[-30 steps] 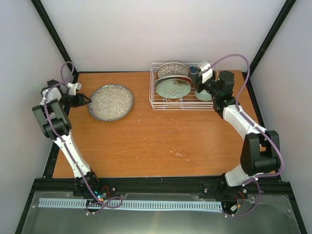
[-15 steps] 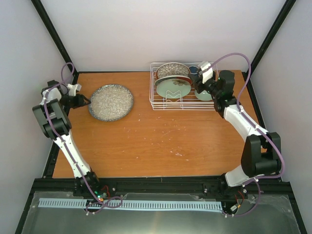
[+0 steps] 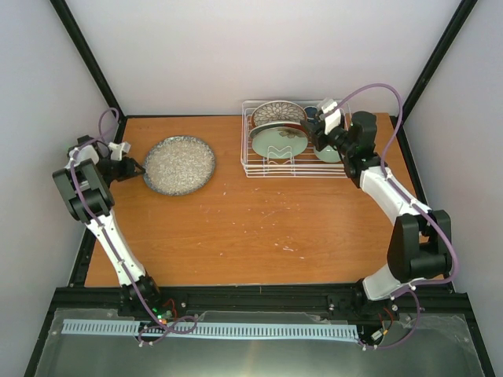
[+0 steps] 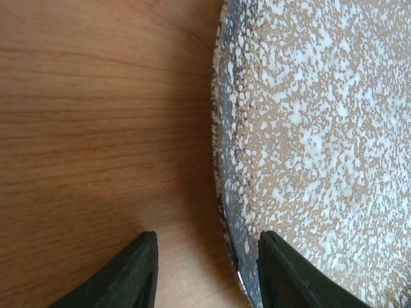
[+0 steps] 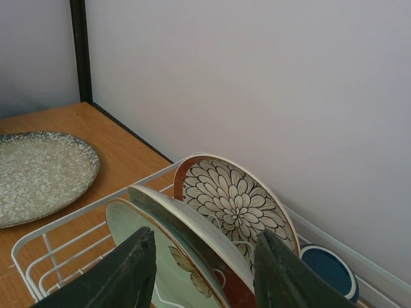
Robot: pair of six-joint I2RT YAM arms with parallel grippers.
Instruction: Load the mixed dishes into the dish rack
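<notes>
The large speckled plate [image 3: 179,165] lies flat on the table at the back left. My left gripper [image 3: 132,167] is open at its left edge. In the left wrist view the plate's rim [image 4: 226,192] runs between my open fingers [image 4: 138,273]. The white wire dish rack [image 3: 259,169] stands at the back right. The petal-patterned plate [image 3: 277,111] and the pale teal plate [image 3: 279,144] stand upright in it. The dark blue mug [image 3: 313,112] and the pale green cup [image 3: 328,154] sit at its right end. My right gripper [image 3: 322,126] hovers open and empty above the rack's right part.
In the right wrist view a third plate with a red-brown underside [image 5: 212,247] leans between the teal plate [image 5: 160,263] and the petal plate [image 5: 237,199]. The mug [image 5: 329,269] is by the back wall. The table's back and left edges and black frame posts lie close.
My left gripper has shifted slightly toward the near side along the speckled plate's left edge. My right gripper has stayed nearly still over the rack.
</notes>
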